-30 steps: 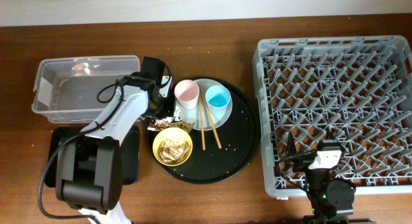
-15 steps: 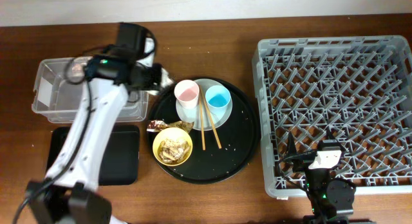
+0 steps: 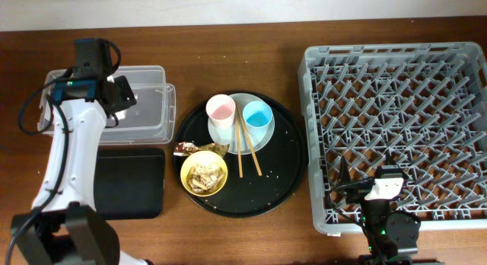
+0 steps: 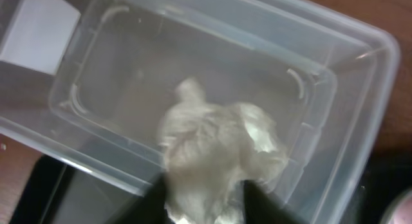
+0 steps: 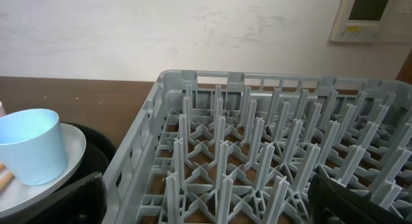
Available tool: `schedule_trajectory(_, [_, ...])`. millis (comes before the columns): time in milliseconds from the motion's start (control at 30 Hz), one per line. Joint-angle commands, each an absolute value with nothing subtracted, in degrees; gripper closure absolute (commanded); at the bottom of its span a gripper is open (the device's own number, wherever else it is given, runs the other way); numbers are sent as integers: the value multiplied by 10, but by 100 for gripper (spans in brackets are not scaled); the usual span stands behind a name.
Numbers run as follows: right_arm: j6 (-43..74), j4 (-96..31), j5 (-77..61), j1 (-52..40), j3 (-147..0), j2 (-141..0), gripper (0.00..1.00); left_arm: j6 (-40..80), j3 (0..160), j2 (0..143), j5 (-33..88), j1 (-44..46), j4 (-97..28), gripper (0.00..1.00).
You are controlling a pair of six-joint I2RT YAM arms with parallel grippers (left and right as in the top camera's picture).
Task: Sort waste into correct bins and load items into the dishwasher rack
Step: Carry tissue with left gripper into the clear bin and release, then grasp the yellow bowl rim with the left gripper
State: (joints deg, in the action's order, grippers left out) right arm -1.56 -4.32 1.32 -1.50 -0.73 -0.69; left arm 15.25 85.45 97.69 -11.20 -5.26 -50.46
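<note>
Crumpled tissue point(image 4: 219, 153): overhead showing left arm point(image 3: 72, 151) swinging off round black tray point(image 3: 283, 181), now hovering over clear tub point(image 3: 156, 73); wrapper point(image 3: 186, 148), yellow bowl point(image 3: 185, 167) staying put. Left wrist: left fingers point(image 4: 259, 199) releasing tissue, narrow, tub floor directly below; first waste item dropping, release under way. Right wrist: right fingers point(image 5: 360, 201) spreading wide, holding nothing, idling at rack point(image 5: 257, 153) corner near blue cup point(image 5: 32, 147).

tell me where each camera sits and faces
overhead: above the table, facing straight down; left arm and right arm show.
left wrist: above the clear tub, facing down; left tool releases the crumpled white tissue.
right wrist: low by the dishwasher rack, facing the wall; open right tool shows.
shared: overhead and right wrist: light blue cup.
</note>
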Motion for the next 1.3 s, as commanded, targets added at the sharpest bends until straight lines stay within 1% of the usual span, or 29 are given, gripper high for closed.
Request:
schedule_trajectory(0, [-15,-45,20,-19,-3,-4,2,158,844,994,-118,-57,-497,42])
schedule_trajectory(33, [-15,-46,20,-19,-3,-4,2,158,844,994,-118,-57,-497,32])
schedule_trajectory(67, [-15,-46,20,-19,-3,-4,2,158,844,994,-118,-57,-496,27])
schedule_trajectory(100, [-15,-46,20,-19,-3,-4,2,158,845,993,-118,-57,-496,24])
schedule_trajectory(133, [-15,-45,20,-19,-3,-4,2,158,848,992,-114,-57,-499,23])
schedule_trajectory(200, [-15,-46,20,-19,-3,-4,2,158,863,979,-63,-56,-529,28])
schedule_trajectory(233, [-15,-45,20,-19,-3,-4,2,158,866,967,-43,-55,-538,32])
schedule_trajectory(300, [-15,-45,20,-19,-3,-4,2,164,866,930,-16,-44,-555,35])
schedule_trajectory(467, [-15,-45,20,-19,-3,-4,2,243,866,840,-10,4,-620,35])
schedule_trajectory(533, [-15,-46,20,-19,-3,-4,1,248,866,823,-12,25,-651,35])
schedule_trajectory(633, [-15,-45,20,-19,-3,-4,2,257,859,822,-10,60,-675,35])
schedule_trajectory(767, [-15,-45,20,-19,-3,-4,2,331,809,827,-19,109,-659,36])
schedule_trajectory(833, [-15,-45,20,-19,-3,-4,2,349,769,827,-19,126,-627,49])
schedule_trajectory(867, [-15,-46,20,-19,-3,-4,2,350,750,827,-19,132,-608,54])
schedule_trajectory(1000, [-15,-46,20,-19,-3,-4,2,350,667,828,-16,153,-545,56])
schedule_trajectory(1100, [-15,-46,20,-19,-3,-4,2,348,642,828,30,168,-535,68])
schedule_trajectory(1133, [-15,-45,20,-19,-3,-4,2,329,639,828,46,180,-535,69])
schedule_trajectory(1267, [-15,-45,20,-19,-3,-4,2,273,638,828,47,229,-534,69])
